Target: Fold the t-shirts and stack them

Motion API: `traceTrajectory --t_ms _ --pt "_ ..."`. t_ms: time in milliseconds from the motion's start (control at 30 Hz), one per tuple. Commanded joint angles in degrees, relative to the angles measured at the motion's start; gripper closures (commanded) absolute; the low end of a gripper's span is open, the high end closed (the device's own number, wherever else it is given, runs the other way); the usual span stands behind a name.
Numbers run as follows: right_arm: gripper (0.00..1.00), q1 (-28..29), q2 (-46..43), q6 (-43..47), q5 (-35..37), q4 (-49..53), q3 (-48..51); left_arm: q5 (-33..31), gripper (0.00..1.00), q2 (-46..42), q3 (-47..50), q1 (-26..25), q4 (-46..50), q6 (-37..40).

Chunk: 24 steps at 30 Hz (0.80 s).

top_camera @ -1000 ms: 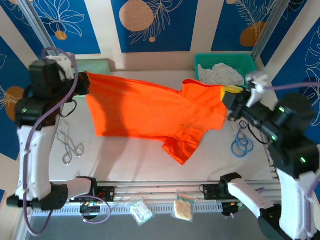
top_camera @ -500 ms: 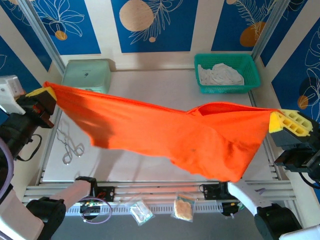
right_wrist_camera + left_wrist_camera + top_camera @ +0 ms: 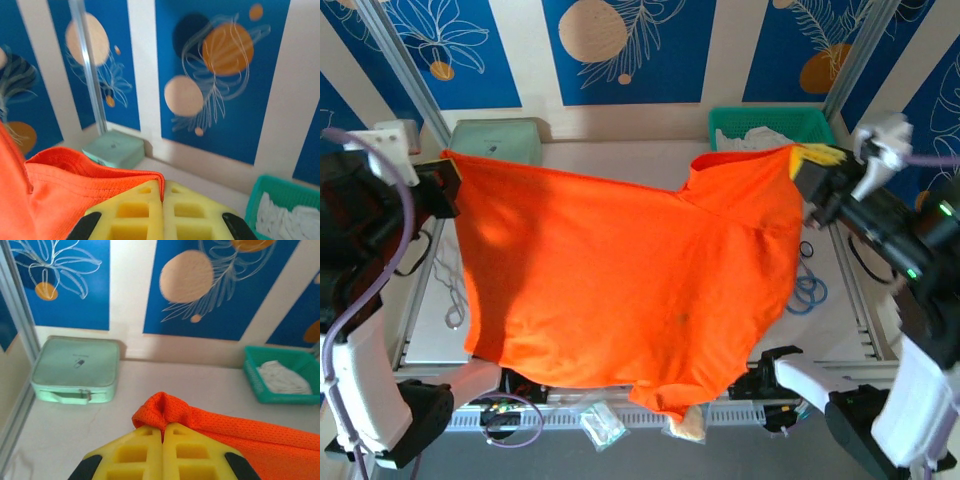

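Between left gripper [image 3: 163, 432] and right gripper [image 3: 163, 186], each clenched on it, hangs the orange t-shirt [image 3: 620, 290]

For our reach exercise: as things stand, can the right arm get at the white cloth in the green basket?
Probably not: its fingers are shut on the orange t-shirt, though the basket sits close by.

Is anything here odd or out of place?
The orange tee is held up over the table, stretched between the left gripper and right gripper, its hem hanging lopsided past the near edge. Scissors and blue rings lie below, odd for laundry.
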<state>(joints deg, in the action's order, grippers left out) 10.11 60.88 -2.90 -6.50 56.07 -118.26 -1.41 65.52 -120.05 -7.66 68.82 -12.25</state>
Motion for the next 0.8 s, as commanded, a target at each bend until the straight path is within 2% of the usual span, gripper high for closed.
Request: traceTrajectory --t_ms 0,167,267,367,467,600,700,767 --pt "1.0 -0.23 4.51 2.09 3.73 -6.0 5.87 -6.0 1.0 1.81 8.0 0.54 -7.87 2.74" --pt "1.0 -0.35 15.97 3.06 5.27 -12.3 12.09 -8.17 1.0 7.44 23.94 0.63 -20.84 2.62" --pt "1.0 -0.44 26.37 4.16 6.59 -14.82 10.89 -8.17 1.0 14.31 29.78 0.72 -28.75 2.41" --pt "1.0 -0.66 39.12 5.45 8.47 -15.28 4.98 -8.13 1.0 23.83 31.28 0.79 -35.26 2.5" --pt "1.0 -0.63 53.53 6.91 9.81 -12.86 -6.52 -7.19 1.0 35.3 27.71 0.89 -38.76 2.11" --pt "1.0 -0.5 71.53 8.11 10.68 -9.49 -24.88 -6.67 1.0 50.55 17.24 0.89 -39.4 1.24" --pt "1.0 -0.27 81.92 8.6 10.67 -6.75 -38.26 -7.76 1.0 58.37 10.25 0.89 -38.77 0.91" --pt "1.0 -0.18 85.27 8.61 10.29 -6.65 -42.46 -8.09 1.0 61.43 6.93 0.89 -38.2 0.95"
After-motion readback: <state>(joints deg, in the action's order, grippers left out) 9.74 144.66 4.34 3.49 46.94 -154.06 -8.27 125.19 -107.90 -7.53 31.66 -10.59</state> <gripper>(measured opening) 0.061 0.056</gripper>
